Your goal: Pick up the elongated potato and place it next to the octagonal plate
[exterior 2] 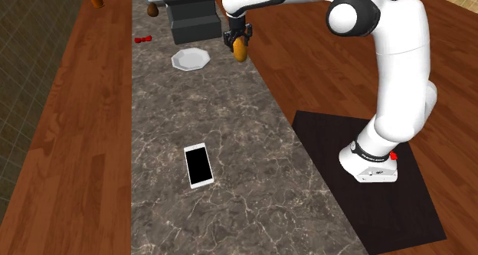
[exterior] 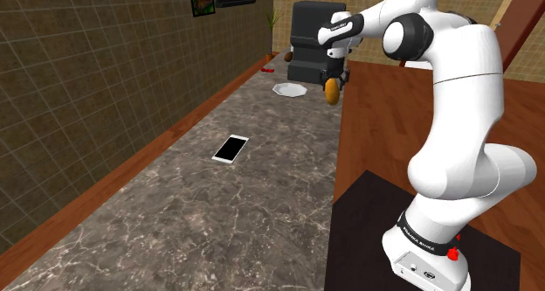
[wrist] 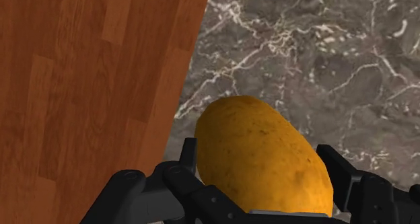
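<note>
Nearby, on the marble counter [exterior 2: 230, 138], a white-edged phone [exterior 2: 198, 165] lies flat, well apart from the white octagonal plate [exterior 2: 190, 60]. A black stepped block [exterior 2: 191, 16] stands just behind the plate, and a small red object [exterior 2: 142, 40] lies off to one side. The white arm [exterior 2: 398, 70] reaches far out from its stand, hand pointing down. The gripper [exterior 2: 239, 40] is clamped on the elongated potato [wrist: 262, 155], orange-brown and speckled. It hangs over the counter's edge, near the plate on the second exterior view's right.
</note>
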Controlling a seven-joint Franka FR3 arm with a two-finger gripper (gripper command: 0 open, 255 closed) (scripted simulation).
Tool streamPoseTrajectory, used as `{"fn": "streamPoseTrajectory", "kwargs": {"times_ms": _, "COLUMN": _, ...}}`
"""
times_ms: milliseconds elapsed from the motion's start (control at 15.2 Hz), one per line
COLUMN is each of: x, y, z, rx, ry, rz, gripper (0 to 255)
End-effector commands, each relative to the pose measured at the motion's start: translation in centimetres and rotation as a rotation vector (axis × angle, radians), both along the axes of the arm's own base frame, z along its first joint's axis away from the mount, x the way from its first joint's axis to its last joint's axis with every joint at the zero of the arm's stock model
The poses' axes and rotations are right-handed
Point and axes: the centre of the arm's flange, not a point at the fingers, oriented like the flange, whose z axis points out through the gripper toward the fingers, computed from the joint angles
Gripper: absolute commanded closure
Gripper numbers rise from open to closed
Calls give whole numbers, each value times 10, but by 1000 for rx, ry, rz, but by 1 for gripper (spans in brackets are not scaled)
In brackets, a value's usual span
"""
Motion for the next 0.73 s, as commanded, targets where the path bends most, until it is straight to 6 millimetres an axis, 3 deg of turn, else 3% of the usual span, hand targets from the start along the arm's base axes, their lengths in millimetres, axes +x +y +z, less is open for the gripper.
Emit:
{"fn": "streamPoseTrajectory", "kwargs": {"times_ms": 0, "x": -1, "y": 4, "z": -20, "rx": 14, "ry": 16, "rz": 2, "gripper": 255}}
{"fn": "streamPoseTrajectory", "kwargs": {"times_ms": 132, "x": -1, "y": 4, "z": -33, "rx": 14, "ry": 16, "rz": 2, "gripper": 255}}
{"fn": "streamPoseTrajectory", "kwargs": {"times_ms": 660, "x": -1, "y": 4, "z": -33, "rx": 14, "ry": 16, "rz": 2, "gripper": 255}}
